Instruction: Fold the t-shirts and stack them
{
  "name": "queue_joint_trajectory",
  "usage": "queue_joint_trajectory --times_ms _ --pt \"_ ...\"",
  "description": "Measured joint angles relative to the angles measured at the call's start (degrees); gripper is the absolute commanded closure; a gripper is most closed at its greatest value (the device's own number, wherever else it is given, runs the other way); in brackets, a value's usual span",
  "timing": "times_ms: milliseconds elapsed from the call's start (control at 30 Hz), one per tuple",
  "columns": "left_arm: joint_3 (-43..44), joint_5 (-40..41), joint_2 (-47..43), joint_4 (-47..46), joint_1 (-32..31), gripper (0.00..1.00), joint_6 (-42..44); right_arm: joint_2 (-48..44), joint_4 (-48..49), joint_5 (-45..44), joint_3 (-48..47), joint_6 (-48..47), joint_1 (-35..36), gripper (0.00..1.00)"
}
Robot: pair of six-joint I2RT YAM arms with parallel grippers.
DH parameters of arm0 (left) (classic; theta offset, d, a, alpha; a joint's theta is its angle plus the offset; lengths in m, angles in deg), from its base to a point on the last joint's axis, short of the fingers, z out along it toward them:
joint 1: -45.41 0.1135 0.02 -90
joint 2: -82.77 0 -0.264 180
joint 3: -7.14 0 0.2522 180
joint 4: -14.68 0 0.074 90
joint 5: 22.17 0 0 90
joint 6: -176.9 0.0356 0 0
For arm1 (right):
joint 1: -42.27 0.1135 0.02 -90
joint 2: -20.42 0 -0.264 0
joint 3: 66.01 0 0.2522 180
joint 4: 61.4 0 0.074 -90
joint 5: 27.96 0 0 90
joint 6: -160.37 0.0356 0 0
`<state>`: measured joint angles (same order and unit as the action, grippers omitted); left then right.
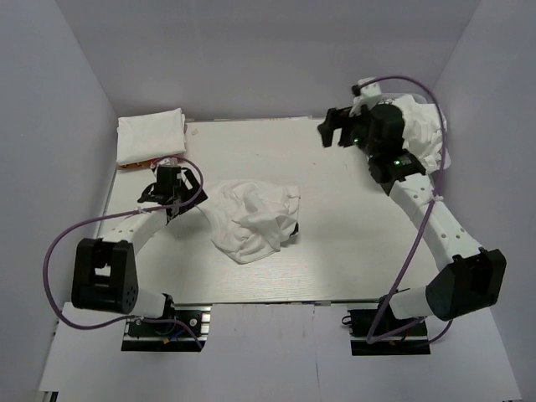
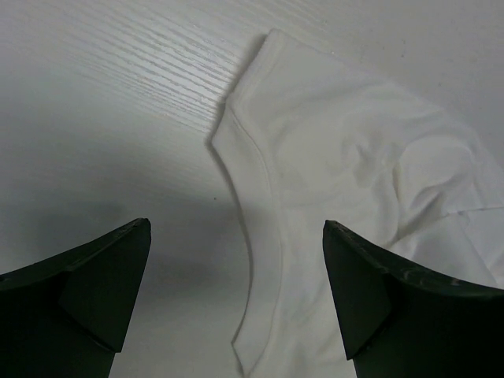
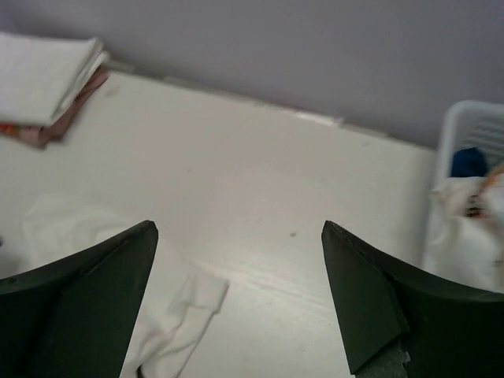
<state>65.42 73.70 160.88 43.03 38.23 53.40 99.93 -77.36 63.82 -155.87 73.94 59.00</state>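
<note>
Top external, t-shirt (image 1: 251, 219): white, crumpled in a loose heap at mid tabletop (image 1: 352, 243), long axis roughly left to right.
Top external, nearer arm: left gripper (image 1: 174, 194) just beside the heap's left edge; right gripper (image 1: 333, 130) well apart, raised over the far right of the tabletop.
Top external, stack (image 1: 151, 138): folded white cloth in the far left corner.
Left wrist, opening: spread fully wide, nothing held.
Left wrist, target: hemmed edge (image 2: 272, 205) of the t-shirt lying flat between the jaws, bulk off to the right, bare tabletop to the left.
Left wrist, next move, by judgement: straight descent and a pinch on that edge.
Right wrist, opening: wide apart, empty.
Right wrist, in sight: t-shirt low left, stack upper left, basket (image 3: 472, 122) holding more cloth at the right edge.
</note>
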Motion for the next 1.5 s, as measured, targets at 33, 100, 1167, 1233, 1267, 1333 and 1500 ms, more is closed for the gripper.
queue_joint_trajectory --times_ms 33,100,1167,1233,1267,1333,1500 --pt "0.68 0.07 1.97 0.02 0.0 0.0 -0.17 -0.39 -1.05 0.35 0.7 -0.26 2.4 0.1" --pt "2.12 0.09 5.79 -0.22 -0.07 0.0 -0.42 -0.17 -2.95 0.57 2.75 -0.76 7.15 0.1" --pt "2.01 -1.99 -9.53 -16.09 -2.43 1.0 -1.57 -18.18 -4.0 -22.38 25.2 9.55 32.37 1.0" --pt "2.01 -1.49 -16.22 -17.03 -2.43 1.0 -1.64 -24.0 -4.66 -24.68 25.33 10.64 32.37 1.0" --pt "1.99 -1.01 -19.61 -17.25 -2.43 1.0 -1.46 -26.67 -5.2 -25.88 25.42 10.99 32.37 1.0" --pt "2.05 0.07 -24.85 -17.29 -2.43 1.0 -0.96 -31.87 -6.21 -28.46 25.44 11.28 32.37 1.0" --pt "3.43 0.74 -35.8 -15.21 -2.6 1.0 0.04 -42.07 -10.08 -29.62 23.37 11.04 32.41 1.0"
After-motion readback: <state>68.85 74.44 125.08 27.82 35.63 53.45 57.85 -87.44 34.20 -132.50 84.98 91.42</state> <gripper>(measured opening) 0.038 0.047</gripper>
